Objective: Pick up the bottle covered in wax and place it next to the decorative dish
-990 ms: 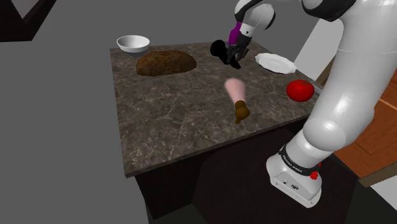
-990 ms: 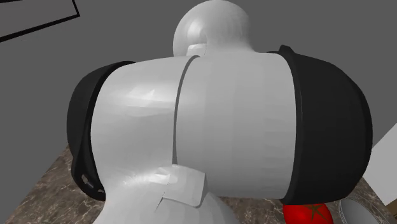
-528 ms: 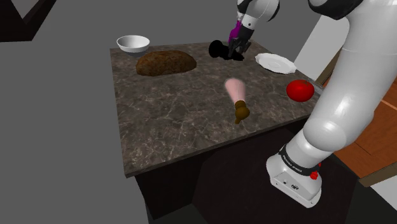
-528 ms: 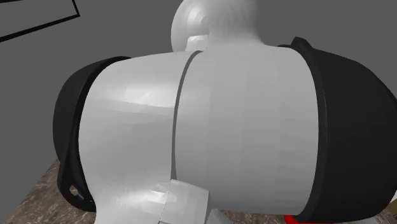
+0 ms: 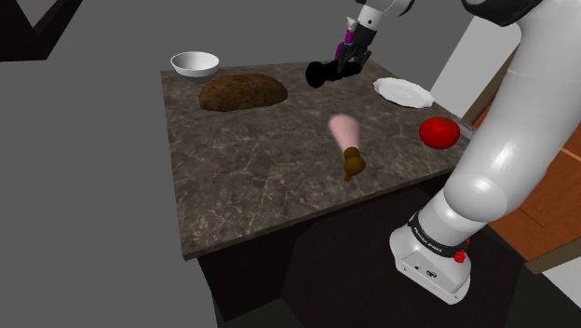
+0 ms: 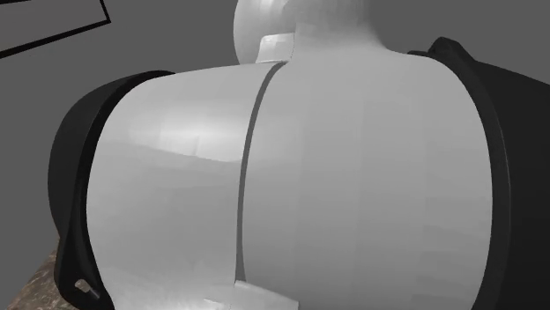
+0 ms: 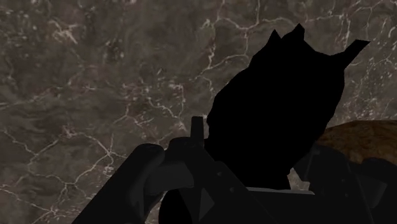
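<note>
The purple bottle (image 5: 345, 37) stands behind the claw (image 5: 346, 63) at the desk's (image 5: 251, 158) far edge, on the shoulder view's left of the white plate (image 5: 403, 91), beside a black lump (image 5: 319, 73); the claw does not grip the bottle

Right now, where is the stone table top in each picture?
Shoulder view: the table top spans the middle, bearing a brown loaf.
Second exterior view: a sliver in the lower left corner, beside the white arm.
Wrist view: the veined background.
Shared landmark: the brown loaf, shoulder and wrist views.
</note>
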